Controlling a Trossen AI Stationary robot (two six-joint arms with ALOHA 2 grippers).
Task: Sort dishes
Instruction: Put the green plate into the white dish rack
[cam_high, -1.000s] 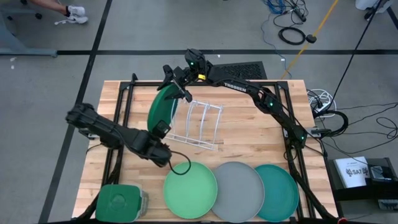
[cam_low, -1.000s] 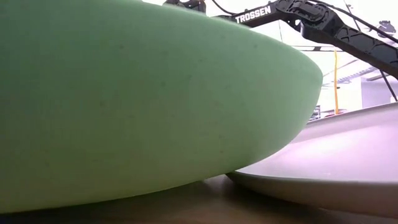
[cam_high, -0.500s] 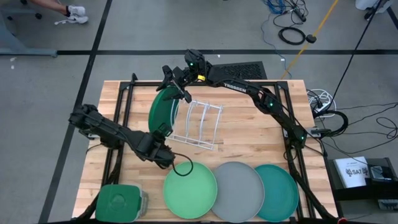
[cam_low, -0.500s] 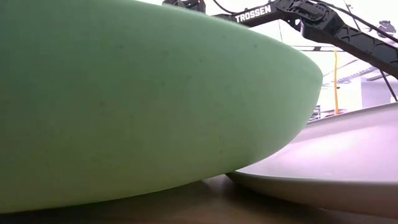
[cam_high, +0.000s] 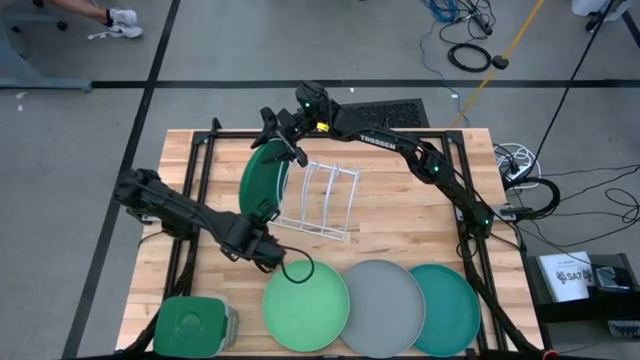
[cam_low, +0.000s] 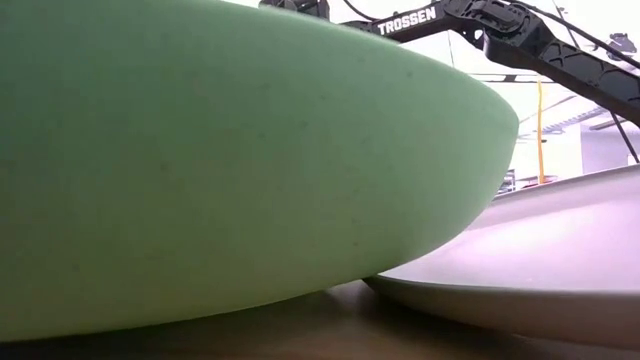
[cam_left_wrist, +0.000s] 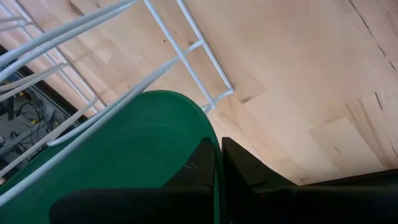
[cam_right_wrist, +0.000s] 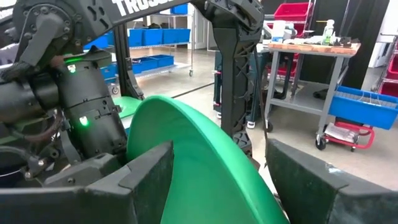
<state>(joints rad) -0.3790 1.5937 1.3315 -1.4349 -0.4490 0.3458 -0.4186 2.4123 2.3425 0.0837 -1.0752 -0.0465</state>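
- Since a second ago, the left arm's wrist has slid a little toward the front row of plates. Its cable loop now lies over the far rim of the light mint plate (cam_high: 305, 305), and the other dishes look unmoved.
- Front left corner of the bench (cam_high: 400, 232): a green square container (cam_high: 193, 327) sits apart from the work.
- The left hand (cam_high: 262, 211) reaches up to the lower edge of the dark green plate (cam_high: 263, 178). In the left wrist view its fingers stand close together with the plate's rim pinched between them.
- The dark green plate stands on edge at the left end of the white wire rack (cam_high: 325, 195), leaning against its wires. Whether it is fully seated in a slot cannot be told.
- The right hand (cam_high: 283, 143) hovers at the plate's top edge, its fingers spread wide on either side of the rim and gripping nothing.
- Along the front edge, the mint, grey plate (cam_high: 385, 308) and teal plate (cam_high: 445, 308) lie flat in a row, rims touching or overlapping — all three not yet racked.
- Risks: if the left hand lets go before the plate is settled between the wires, the plate could roll or tip off the rack's open left end. A tug on the pinched rim could drag the light rack across the bench. The trailing cable may snag the mint plate as the arm swings.
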